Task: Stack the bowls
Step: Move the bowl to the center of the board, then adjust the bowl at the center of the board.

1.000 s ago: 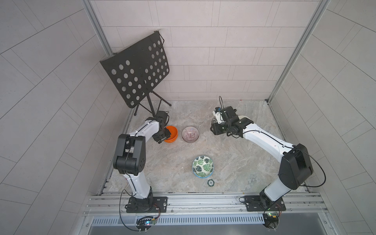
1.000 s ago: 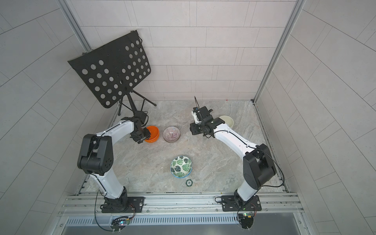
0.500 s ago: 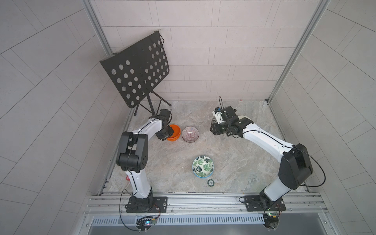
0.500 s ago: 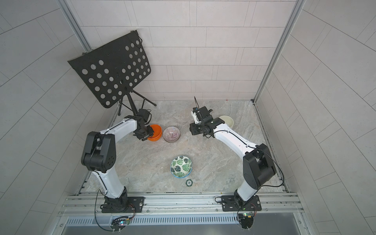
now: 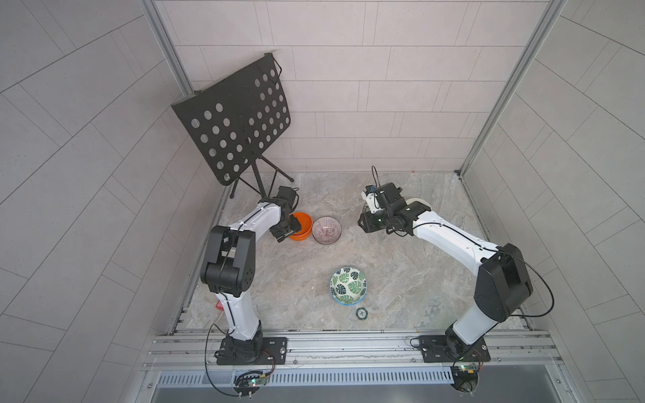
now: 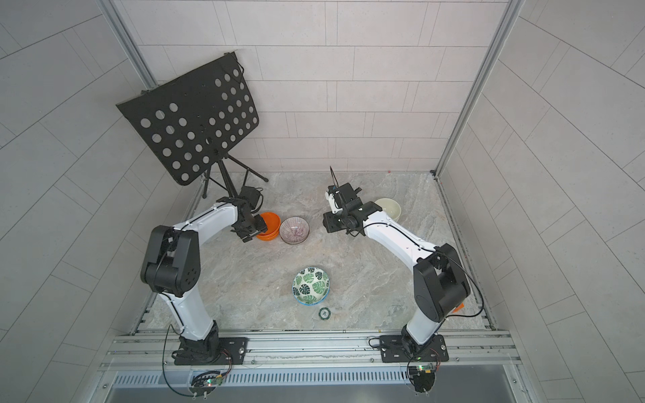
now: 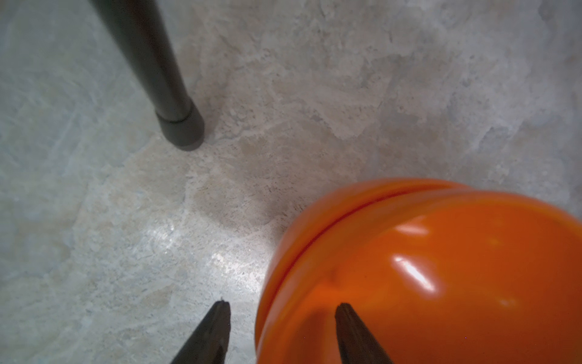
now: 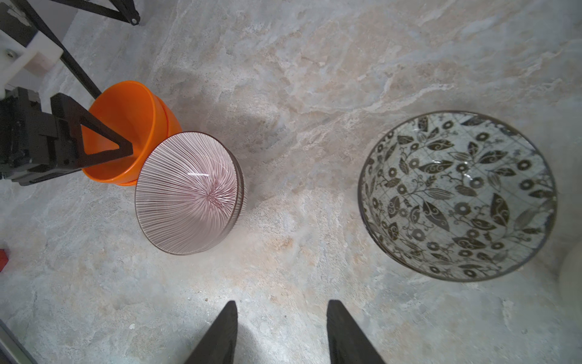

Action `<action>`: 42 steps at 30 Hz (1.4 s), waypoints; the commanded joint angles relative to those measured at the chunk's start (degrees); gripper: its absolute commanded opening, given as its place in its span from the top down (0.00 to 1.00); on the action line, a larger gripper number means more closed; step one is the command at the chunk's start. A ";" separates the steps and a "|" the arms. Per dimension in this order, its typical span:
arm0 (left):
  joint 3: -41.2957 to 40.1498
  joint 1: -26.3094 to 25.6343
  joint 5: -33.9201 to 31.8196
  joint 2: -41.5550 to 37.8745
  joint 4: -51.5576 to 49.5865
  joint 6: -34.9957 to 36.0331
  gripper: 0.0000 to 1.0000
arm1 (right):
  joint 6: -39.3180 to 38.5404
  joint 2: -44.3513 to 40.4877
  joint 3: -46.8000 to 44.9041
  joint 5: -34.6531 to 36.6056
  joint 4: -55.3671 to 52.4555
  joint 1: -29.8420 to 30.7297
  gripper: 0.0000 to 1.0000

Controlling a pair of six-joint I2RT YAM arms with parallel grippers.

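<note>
Two nested orange bowls (image 5: 303, 223) (image 7: 425, 268) stand at the back left, touching a purple radial-striped bowl (image 5: 326, 229) (image 8: 189, 192). My left gripper (image 5: 291, 227) (image 7: 282, 305) is open and straddles the orange rim, one finger inside, one outside, neither pressing the wall. A green leaf-print bowl (image 5: 348, 285) (image 6: 310, 285) sits near the front centre. A cream-white bowl (image 6: 388, 208) lies behind my right arm. The black-and-white leaf-print bowl (image 8: 456, 195) shows only in the right wrist view. My right gripper (image 6: 328, 223) (image 8: 280, 305) hovers open over bare floor between the purple and the black-and-white bowls.
A black perforated music stand (image 5: 237, 122) fills the back left corner, and one of its feet (image 7: 181, 126) stands close to the orange bowls. A tiny green-rimmed disc (image 5: 362, 313) lies in front of the green bowl. Tiled walls enclose three sides.
My left gripper's jaws have widened around the orange bowl's rim, and the left arm has shifted slightly. The right arm has shifted slightly to the left.
</note>
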 commanded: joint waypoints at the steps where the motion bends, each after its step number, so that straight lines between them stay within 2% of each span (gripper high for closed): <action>1: 1.47 -0.18 -2.37 -3.70 -2.52 0.16 0.38 | -0.31 1.58 3.22 -0.43 -0.37 1.91 0.51; 13: 4.50 -0.05 -5.16 -11.97 -6.03 0.70 0.34 | 0.71 16.46 13.84 -0.38 -3.19 4.14 0.50; 30: 4.10 -0.07 -3.89 -12.92 -6.03 1.85 0.34 | 2.60 28.25 24.19 -0.40 -6.73 4.44 0.51; 37: 3.83 -0.13 -3.69 -12.94 -5.91 2.07 0.34 | 2.42 33.39 31.34 0.14 -11.60 4.36 0.55; 42: 3.75 -0.06 -4.02 -13.17 -5.92 2.40 0.34 | 2.08 35.32 34.16 -0.12 -13.38 4.33 0.65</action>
